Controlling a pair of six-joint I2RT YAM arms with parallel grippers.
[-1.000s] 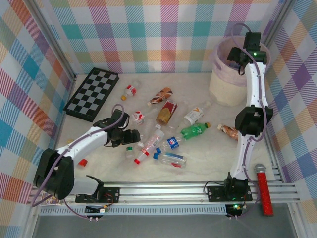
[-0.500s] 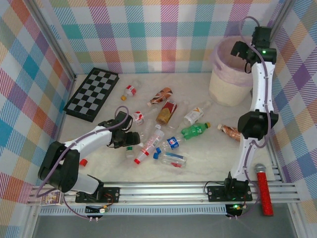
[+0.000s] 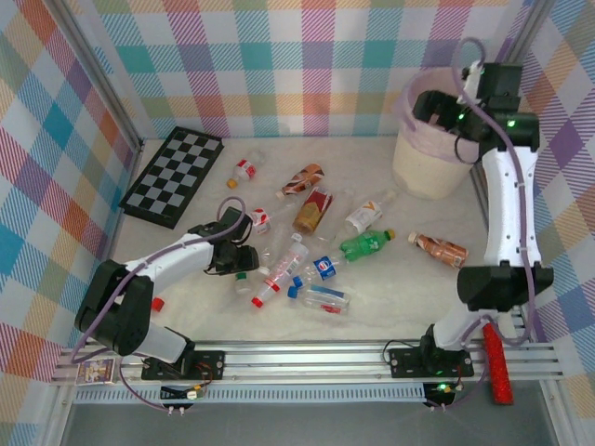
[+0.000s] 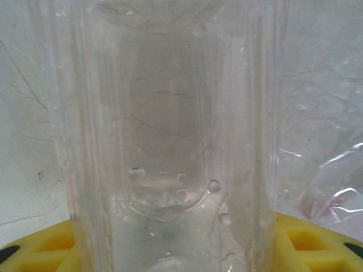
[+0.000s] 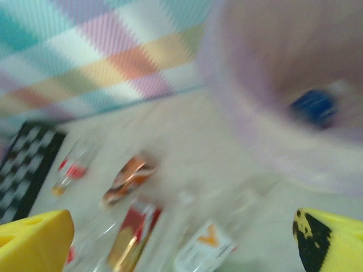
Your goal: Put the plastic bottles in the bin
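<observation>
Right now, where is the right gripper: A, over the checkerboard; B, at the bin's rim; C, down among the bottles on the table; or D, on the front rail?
B: in the top view the right gripper hangs at the rim of the bin, its jaws open.
</observation>
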